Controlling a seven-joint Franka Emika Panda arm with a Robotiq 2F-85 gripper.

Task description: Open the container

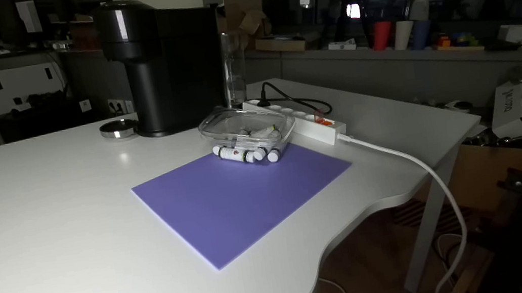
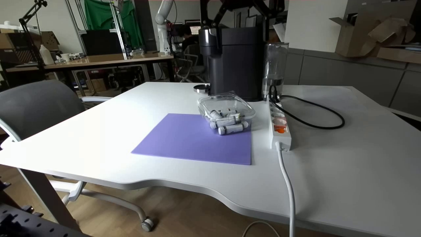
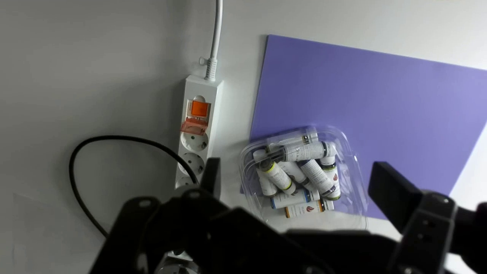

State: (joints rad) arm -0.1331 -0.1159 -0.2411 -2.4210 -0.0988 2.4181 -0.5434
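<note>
Jaws spread wide, the pincer (image 3: 297, 179) hangs above a container (image 3: 350, 179) (bottles (image 3: 305, 152) inside) likely best peeled open by one corner.

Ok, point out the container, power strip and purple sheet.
Container (image 3: 354, 177), in the wrist view: side wall.
Power strip (image 3: 194, 142), in the wrist view: socketed top.
Purple sheet (image 2: 197, 141), in an exterior view: bare middle.

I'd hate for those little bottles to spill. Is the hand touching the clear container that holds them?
Apart. An exterior view shows it: the hand hangs open above the clear container, and the black machine shows in the gap between them.
</note>
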